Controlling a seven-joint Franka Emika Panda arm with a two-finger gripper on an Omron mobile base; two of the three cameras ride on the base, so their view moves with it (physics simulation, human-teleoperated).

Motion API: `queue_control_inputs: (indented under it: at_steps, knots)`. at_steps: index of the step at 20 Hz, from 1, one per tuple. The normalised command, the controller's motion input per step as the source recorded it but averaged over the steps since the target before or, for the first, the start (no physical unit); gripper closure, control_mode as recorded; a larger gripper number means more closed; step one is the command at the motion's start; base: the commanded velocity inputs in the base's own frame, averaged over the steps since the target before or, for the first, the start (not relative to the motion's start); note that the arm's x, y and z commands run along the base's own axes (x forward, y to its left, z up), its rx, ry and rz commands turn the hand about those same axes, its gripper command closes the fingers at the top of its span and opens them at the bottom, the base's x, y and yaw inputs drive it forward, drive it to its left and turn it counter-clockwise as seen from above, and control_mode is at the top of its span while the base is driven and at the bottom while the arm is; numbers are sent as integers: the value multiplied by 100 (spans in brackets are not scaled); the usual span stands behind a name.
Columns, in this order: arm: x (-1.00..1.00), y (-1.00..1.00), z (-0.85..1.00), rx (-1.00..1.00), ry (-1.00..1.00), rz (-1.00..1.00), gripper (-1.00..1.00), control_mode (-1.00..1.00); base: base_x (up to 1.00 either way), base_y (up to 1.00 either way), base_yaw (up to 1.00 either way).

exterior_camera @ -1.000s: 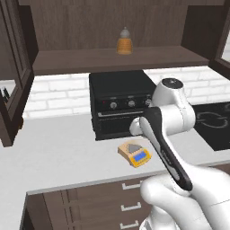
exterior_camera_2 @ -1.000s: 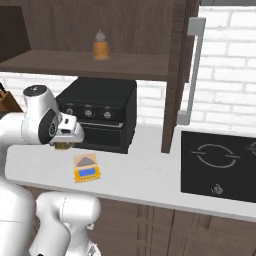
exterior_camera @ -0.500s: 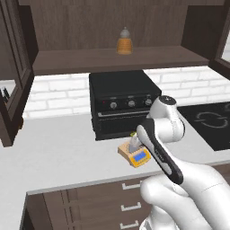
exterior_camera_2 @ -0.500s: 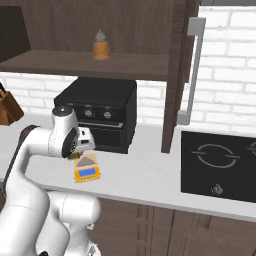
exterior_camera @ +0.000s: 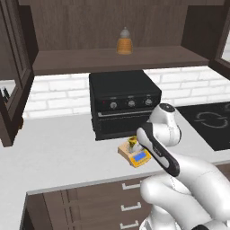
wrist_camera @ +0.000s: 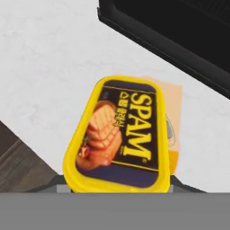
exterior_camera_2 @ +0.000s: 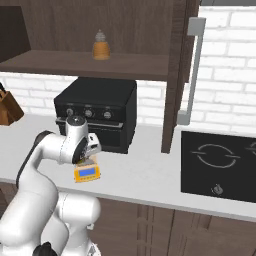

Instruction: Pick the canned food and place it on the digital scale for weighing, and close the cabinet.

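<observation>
Across the middle of both base views, the arm has swung down from in front of the toaster oven (exterior_camera: 123, 101) to the digital scale (exterior_camera_2: 87, 172); the hand (exterior_camera: 134, 144), clamped on the canned food (wrist_camera: 120, 134), hovers just above it, release pending, with the cabinet (exterior_camera_2: 177, 75) open.

- The canned food (wrist_camera: 119, 134) is a short yellow can with rounded corners; its dark blue face carries the word SPAM in yellow and a picture of sliced meat. In the hand view it sits directly over the scale, covering most of it. In the left base view it (exterior_camera: 133, 143) shows as a small yellow shape at the scale's top.
- The digital scale (exterior_camera_2: 87, 172) is a flat tan-orange square with a blue display, lying on the white counter just in front of the black oven, near the counter's front edge.
- The cabinet (exterior_camera_2: 178, 75) is dark brown wood with a long silver handle; its doors stand open, the shelf exposed.
</observation>
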Motion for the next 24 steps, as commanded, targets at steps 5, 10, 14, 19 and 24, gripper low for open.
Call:
queue_control_inputs:
  at_steps: [5, 10, 14, 19, 24]
  knots:
    - [2, -35, -1, 1, -4, 35, 100, -100, 0, 0, 0]
    - [30, -4, -14, 0, -2, 23, 100, -100, 0, 0, 0]
    - [44, 0, -13, 8, -1, 8, 100, -100, 0, 0, 0]
    - [34, 18, -26, 7, -1, 5, 100, -100, 0, 0, 0]
    - [39, 14, -31, 1, 0, 3, 100, -100, 0, 0, 0]
